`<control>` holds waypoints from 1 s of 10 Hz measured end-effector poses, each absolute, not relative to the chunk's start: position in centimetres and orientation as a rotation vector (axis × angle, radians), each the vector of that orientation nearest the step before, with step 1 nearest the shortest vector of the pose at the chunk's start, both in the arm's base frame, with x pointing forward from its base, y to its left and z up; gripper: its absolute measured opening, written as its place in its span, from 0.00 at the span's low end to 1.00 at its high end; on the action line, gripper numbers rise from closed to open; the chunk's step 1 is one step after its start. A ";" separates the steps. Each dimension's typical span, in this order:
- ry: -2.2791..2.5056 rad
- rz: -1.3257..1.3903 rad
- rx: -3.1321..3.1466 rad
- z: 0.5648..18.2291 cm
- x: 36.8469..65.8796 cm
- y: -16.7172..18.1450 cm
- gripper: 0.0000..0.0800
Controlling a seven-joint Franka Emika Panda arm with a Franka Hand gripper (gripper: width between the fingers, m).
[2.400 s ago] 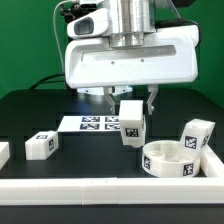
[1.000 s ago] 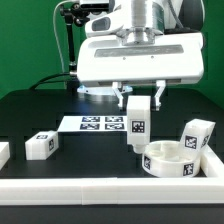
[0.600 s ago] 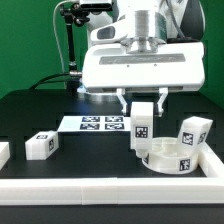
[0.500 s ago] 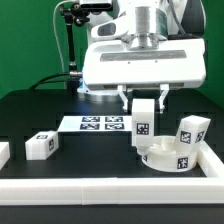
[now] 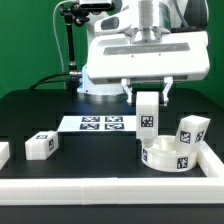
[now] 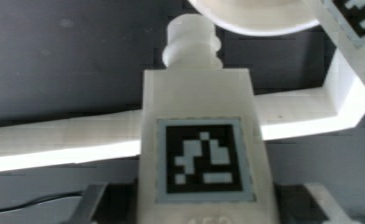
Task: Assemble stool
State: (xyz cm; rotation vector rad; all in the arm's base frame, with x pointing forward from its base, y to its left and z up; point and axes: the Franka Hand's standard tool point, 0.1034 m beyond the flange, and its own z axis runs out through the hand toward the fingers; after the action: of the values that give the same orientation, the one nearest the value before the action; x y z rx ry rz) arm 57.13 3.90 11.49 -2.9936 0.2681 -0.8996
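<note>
Upright tagged leg near disc seat

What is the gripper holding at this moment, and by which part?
The gripper holds a white stool leg upright by its upper end, close to the round seat.

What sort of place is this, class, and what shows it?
Probably a robotics lab bench: a two-finger gripper holding a white blocky plastic leg, a flat white marker board of printed tags, and a black table with white border rails.

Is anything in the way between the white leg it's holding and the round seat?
Nothing visible. The end effector holds the leg close above the seat, with only air between them. A second leg stands tilted in the seat, toward the exterior view's right.
</note>
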 end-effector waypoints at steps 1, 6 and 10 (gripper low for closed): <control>0.279 -0.890 -2.995 11.5 56.5 3.8 0.43; 0.279 -0.870 -3.006 10.5 55.6 3.8 0.43; 0.289 -0.866 -3.000 10.8 54.8 4.5 0.43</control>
State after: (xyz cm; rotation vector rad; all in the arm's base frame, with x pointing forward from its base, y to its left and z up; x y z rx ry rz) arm 54.81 4.54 10.77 -3.0002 0.2894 -0.8656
